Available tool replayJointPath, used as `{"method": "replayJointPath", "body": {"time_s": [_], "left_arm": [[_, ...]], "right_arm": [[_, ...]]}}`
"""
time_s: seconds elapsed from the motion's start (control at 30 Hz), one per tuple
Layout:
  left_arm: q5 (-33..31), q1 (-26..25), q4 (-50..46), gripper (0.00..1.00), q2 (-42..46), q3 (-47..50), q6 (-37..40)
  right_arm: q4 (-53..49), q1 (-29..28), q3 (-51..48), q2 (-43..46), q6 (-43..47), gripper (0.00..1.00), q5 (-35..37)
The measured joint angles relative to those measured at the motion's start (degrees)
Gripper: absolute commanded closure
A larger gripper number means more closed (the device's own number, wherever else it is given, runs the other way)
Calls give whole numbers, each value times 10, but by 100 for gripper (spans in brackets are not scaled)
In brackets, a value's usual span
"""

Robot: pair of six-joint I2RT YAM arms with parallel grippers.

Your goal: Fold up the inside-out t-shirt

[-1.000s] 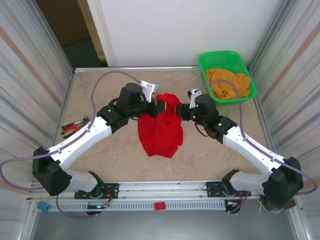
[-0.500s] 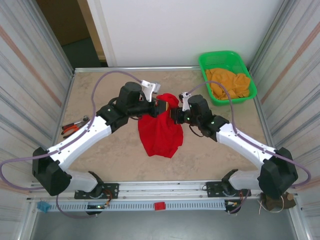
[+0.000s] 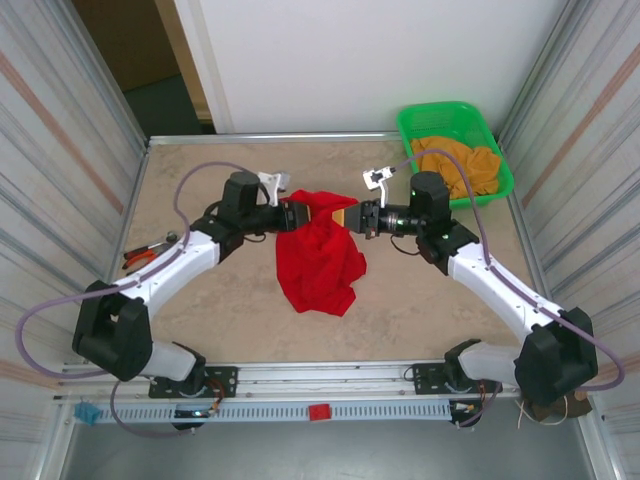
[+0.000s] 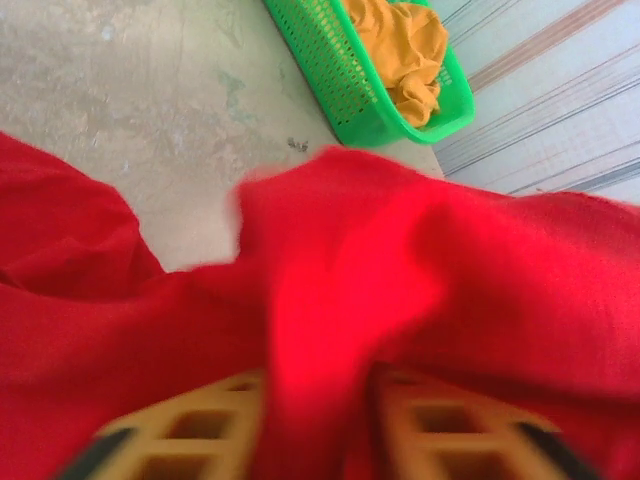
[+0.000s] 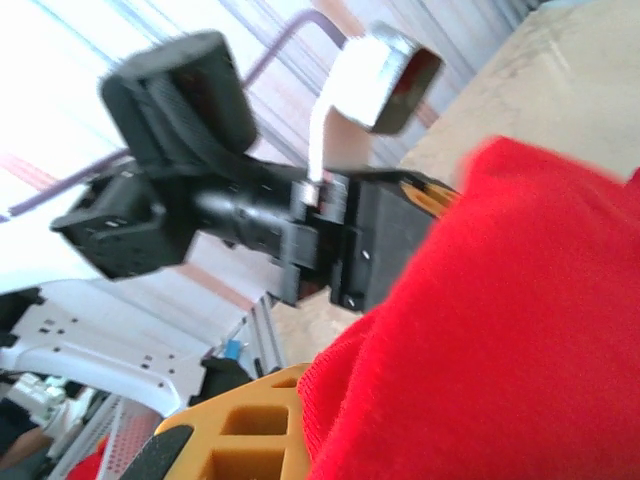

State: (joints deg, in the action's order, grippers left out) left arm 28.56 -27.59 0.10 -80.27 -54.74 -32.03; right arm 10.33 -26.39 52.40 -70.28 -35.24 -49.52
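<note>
The inside-out t-shirt (image 3: pixel 322 262), bright red, hangs in a bunch at the table's middle, its top edge strung between my two grippers. My left gripper (image 3: pixel 294 214) is at that edge's left end. In the left wrist view its yellow fingers (image 4: pixel 190 430) stand parted, and a blurred fold of the t-shirt (image 4: pixel 330 300) fills the gap of the left gripper (image 4: pixel 320 390). My right gripper (image 3: pixel 357 216) faces it from the right and is shut on the cloth. In the right wrist view the t-shirt (image 5: pixel 520 330) covers all of the right gripper (image 5: pixel 335 410) but one yellow finger (image 5: pixel 245 420).
A green basket (image 3: pixel 432 113) holding an orange-yellow cloth (image 3: pixel 458 166) stands at the back right, and shows again as the basket (image 4: pixel 345 85) in the left wrist view. Red-handled pliers (image 3: pixel 146 253) lie near the left edge. Metal walls close both sides.
The left arm has drawn back to the left and its jaws have parted. The right gripper closed on the shirt and swung to point left. The shirt's top has shifted a little left.
</note>
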Motion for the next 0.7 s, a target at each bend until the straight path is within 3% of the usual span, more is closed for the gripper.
{"method": "replayJointPath", "body": {"time_s": [0.1, 0.33, 0.57, 0.7], "left_arm": [[-1, 0, 29, 38, 18, 47, -12], [-16, -8, 96, 30, 113, 107, -38], [-47, -47, 133, 29, 143, 122, -54], [-55, -68, 135, 36, 110, 113, -53]], "right_arm": [[8, 12, 0, 0, -6, 100, -17], [13, 18, 0, 0, -16, 100, -17], [13, 18, 0, -2, -17, 100, -15], [13, 17, 0, -2, -17, 100, -15]]}}
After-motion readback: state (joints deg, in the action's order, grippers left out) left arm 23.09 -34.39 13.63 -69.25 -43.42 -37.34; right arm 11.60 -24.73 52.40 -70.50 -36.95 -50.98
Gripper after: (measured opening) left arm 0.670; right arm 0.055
